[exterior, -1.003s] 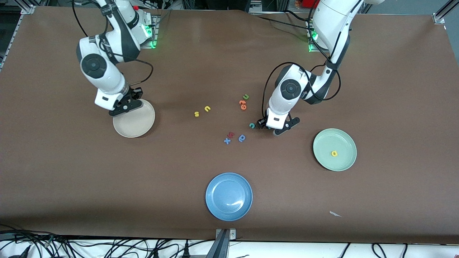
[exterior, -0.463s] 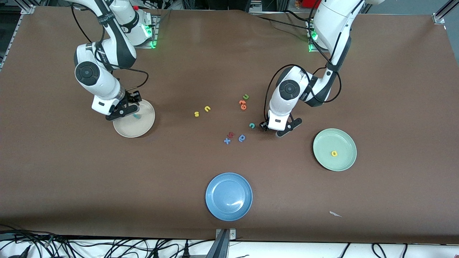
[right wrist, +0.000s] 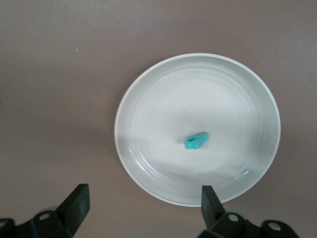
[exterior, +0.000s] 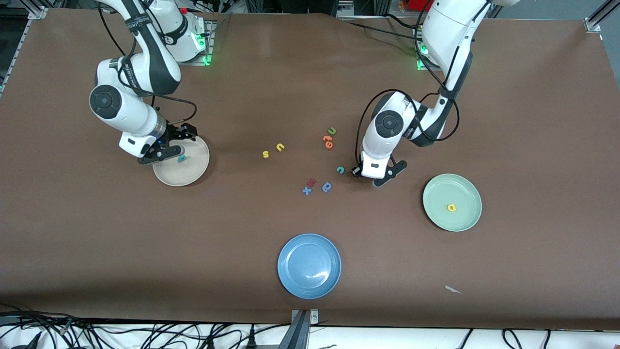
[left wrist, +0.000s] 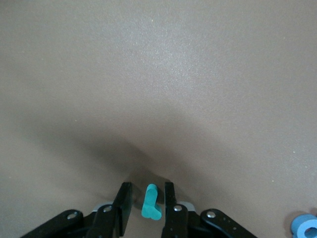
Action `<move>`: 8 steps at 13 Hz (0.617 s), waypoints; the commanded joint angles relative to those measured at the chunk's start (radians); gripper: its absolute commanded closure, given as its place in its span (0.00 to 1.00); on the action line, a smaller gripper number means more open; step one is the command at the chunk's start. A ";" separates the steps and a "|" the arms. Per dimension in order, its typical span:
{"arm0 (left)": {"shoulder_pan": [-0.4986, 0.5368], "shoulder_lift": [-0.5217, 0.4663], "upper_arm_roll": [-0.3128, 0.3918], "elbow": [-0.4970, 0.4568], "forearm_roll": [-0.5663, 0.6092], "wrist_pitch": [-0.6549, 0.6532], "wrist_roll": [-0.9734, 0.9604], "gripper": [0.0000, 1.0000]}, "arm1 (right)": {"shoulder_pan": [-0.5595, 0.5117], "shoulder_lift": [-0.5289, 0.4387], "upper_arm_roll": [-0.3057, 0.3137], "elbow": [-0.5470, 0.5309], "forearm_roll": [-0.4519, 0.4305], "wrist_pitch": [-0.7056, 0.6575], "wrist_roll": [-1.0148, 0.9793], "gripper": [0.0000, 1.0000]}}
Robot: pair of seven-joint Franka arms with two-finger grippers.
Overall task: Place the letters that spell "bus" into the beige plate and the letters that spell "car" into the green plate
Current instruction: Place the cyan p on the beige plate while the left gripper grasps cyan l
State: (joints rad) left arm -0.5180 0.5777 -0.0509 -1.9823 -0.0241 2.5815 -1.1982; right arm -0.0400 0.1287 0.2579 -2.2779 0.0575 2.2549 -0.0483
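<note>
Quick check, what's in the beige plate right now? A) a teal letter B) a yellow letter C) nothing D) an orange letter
A: a single teal letter lies in the beige plate, with the right claw open above the plate's edge; the yellow "a" is in the green plate instead.

Small foam letters on the brown table [exterior: 533,121] read: yellow "s" [exterior: 265,154], yellow "u" [exterior: 280,147], green "u" [exterior: 332,131], teal "c" [exterior: 340,169], blue "x" [exterior: 306,191]; arm lettering seems illegible.
</note>
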 commanded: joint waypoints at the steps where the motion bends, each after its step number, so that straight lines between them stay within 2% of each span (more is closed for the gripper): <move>1: -0.013 0.024 0.011 0.023 0.033 -0.003 -0.031 0.86 | -0.009 0.032 0.096 0.044 0.028 -0.015 0.128 0.00; 3: -0.011 0.025 0.011 0.023 0.033 -0.003 -0.029 0.98 | -0.004 0.080 0.148 0.061 0.018 0.047 0.229 0.00; 5: -0.008 0.024 0.011 0.023 0.052 -0.003 -0.026 1.00 | 0.008 0.138 0.194 0.064 0.013 0.161 0.309 0.00; 7: 0.003 0.022 0.011 0.040 0.076 -0.021 -0.024 1.00 | 0.044 0.179 0.196 0.064 -0.005 0.237 0.340 0.01; 8: 0.001 0.021 0.011 0.046 0.078 -0.041 -0.024 1.00 | 0.060 0.207 0.196 0.067 -0.046 0.267 0.372 0.01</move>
State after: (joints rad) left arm -0.5174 0.5812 -0.0460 -1.9726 0.0114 2.5753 -1.1999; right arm -0.0025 0.2793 0.4516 -2.2374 0.0562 2.4778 0.2721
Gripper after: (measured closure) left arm 0.890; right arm 0.004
